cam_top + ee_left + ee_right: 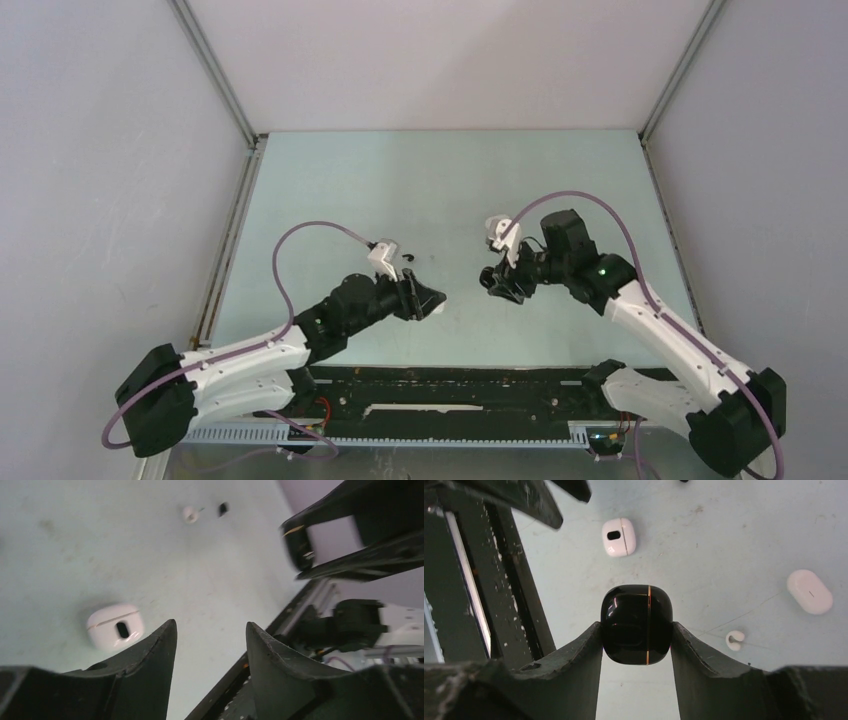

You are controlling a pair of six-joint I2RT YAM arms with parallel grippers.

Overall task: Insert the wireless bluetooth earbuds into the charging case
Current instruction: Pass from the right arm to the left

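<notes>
My right gripper [636, 626] is shut on a glossy black charging case [636, 611] with a gold seam, and holds it closed above the table. In the top view this gripper [496, 282] faces my left gripper [427, 298] across a small gap. My left gripper [210, 624] is open and empty. A closed white case with a dark slot [115, 626] lies just left of its left finger and also shows in the right wrist view [619, 536]. A white earbud [190, 514] and a black earbud [223, 509] lie farther off. Another white earbud [734, 640] lies right of the black case.
A closed white oval case [809, 591] lies on the table at the right. The black rail [450, 385] runs along the near table edge between the arm bases. The right gripper's fingers [350, 535] fill the upper right of the left wrist view.
</notes>
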